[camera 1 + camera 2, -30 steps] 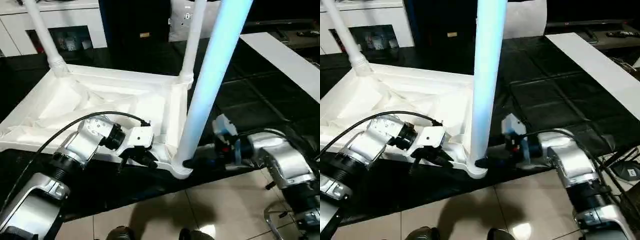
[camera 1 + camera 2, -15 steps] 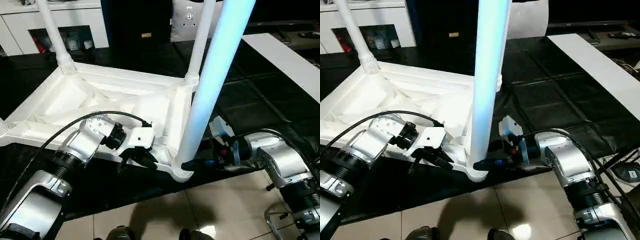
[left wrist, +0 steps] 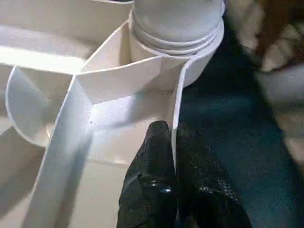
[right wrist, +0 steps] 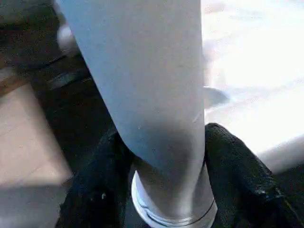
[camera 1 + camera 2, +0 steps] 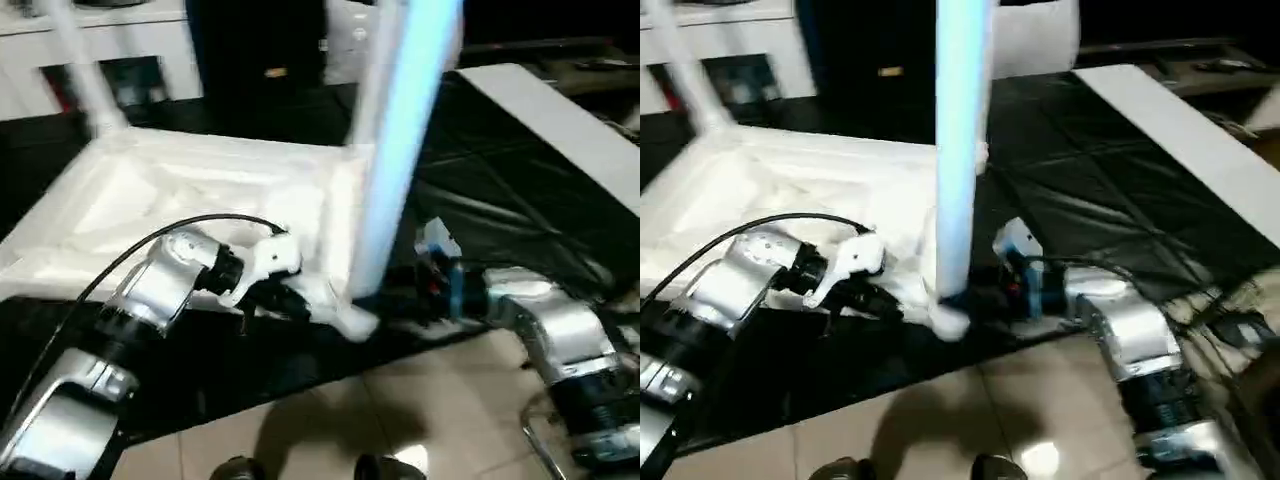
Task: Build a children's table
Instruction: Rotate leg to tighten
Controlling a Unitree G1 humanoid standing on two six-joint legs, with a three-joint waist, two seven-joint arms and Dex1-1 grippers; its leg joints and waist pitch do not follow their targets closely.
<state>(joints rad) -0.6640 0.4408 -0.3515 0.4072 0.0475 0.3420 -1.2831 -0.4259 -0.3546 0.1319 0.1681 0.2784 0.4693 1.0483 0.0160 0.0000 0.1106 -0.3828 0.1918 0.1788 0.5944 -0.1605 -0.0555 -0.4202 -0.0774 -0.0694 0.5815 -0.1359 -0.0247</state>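
a: how far along was it?

b: the children's table (image 5: 180,190) lay upside down on the dark worktop (image 5: 480,190). left of the near leg (image 5: 395,150), the left pincer (image 3: 172,142) was clamped on the top's thin rim. two more legs stood behind it; a fourth corner i could not make out.

a: and right of that leg?

b: the right pincer (image 4: 161,161) was closed around its base, probably seating it. no readable writing anywhere.
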